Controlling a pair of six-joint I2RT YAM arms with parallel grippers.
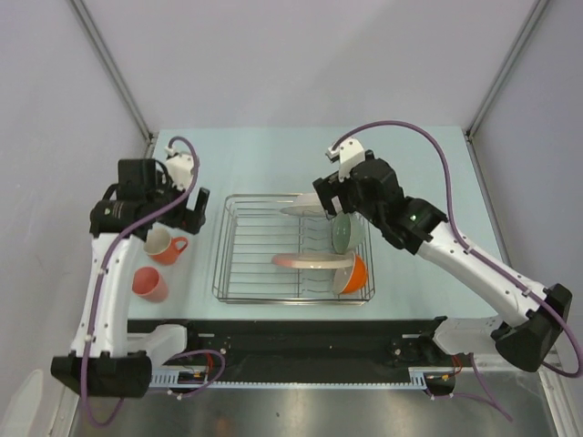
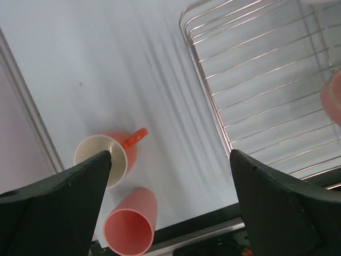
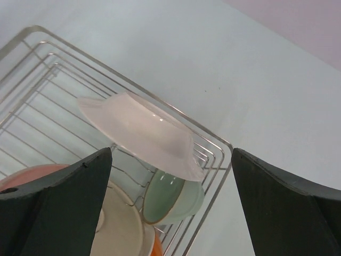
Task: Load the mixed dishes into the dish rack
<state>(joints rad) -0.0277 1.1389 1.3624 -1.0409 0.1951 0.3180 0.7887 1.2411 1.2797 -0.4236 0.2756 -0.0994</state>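
Chrome dish rack [image 1: 219,257] holds four dishes. Orange mug [image 1: 162,244] and small pink cup [image 1: 148,284] sit outside, on its left. Left gripper [image 2: 168,160] and right gripper [image 3: 171,153] gape empty. My worry: the right one clipping the tilted white shallow bowl [image 3: 139,132].

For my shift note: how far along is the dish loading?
Done: white shallow bowl, sage green bowl, pink-and-cream plate and orange bowl sit in the dish rack. In hand: nothing; left gripper and right gripper are open. Left: orange mug and pink cup on the table.
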